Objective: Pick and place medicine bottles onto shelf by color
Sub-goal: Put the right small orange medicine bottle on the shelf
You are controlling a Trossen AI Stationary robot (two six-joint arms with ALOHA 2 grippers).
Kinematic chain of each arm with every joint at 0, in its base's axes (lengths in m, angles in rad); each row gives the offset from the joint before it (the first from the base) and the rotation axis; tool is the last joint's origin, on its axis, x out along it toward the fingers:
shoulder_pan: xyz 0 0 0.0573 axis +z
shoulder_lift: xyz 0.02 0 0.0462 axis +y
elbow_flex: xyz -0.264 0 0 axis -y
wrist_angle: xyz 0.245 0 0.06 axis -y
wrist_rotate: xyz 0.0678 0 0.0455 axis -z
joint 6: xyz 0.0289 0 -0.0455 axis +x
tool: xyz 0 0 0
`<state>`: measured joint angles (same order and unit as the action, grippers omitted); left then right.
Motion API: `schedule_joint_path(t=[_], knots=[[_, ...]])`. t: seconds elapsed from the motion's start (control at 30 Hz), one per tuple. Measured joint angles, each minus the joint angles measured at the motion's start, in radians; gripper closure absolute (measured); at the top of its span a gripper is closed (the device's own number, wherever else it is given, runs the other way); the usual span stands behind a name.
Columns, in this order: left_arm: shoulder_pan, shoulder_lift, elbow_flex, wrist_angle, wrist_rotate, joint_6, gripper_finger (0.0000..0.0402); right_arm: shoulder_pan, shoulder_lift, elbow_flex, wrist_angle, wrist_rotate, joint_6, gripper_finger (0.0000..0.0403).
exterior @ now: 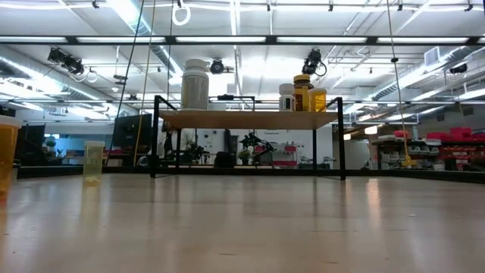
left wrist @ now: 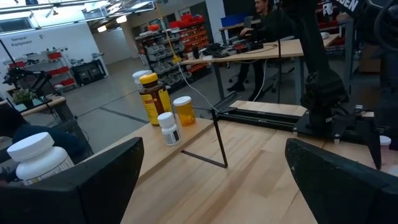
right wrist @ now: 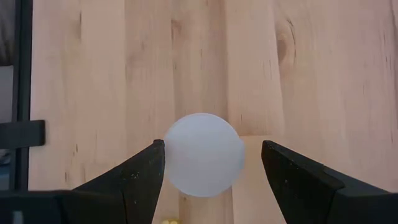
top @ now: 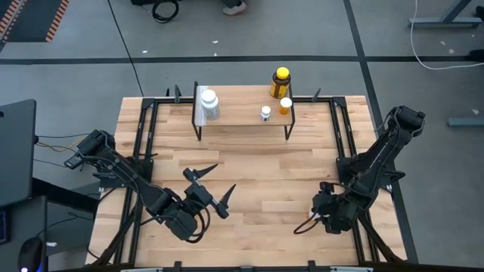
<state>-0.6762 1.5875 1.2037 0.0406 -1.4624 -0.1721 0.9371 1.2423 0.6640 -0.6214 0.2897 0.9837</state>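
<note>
The shelf stands at the table's far middle on thin black legs. On it are a large white bottle at its left end, and a small white bottle, a small orange bottle and a large amber bottle with a yellow cap at its right end. My left gripper is open and empty above the near left of the table. My right gripper points down at the near right, open, its fingers on either side of a white-capped bottle standing on the table. My right gripper comes at the white-capped bottle from above, pointing down. One finger stands right against the side of the cap; I cannot tell whether it touches. The other finger is apart from the cap.
Black metal frames run along the table's left and right sides. In the low view an orange bottle shows at the picture's left edge. A person sits at a desk in the room beyond the table.
</note>
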Motion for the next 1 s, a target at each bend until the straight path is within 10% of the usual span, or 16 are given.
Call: schedule_joint_path(t=[1.0], knots=[[0.0,0.0,0.0,-0.001,0.001,-0.004,0.0002,0.027,0.231,0.051,0.035,-0.085,-0.047,0.013]])
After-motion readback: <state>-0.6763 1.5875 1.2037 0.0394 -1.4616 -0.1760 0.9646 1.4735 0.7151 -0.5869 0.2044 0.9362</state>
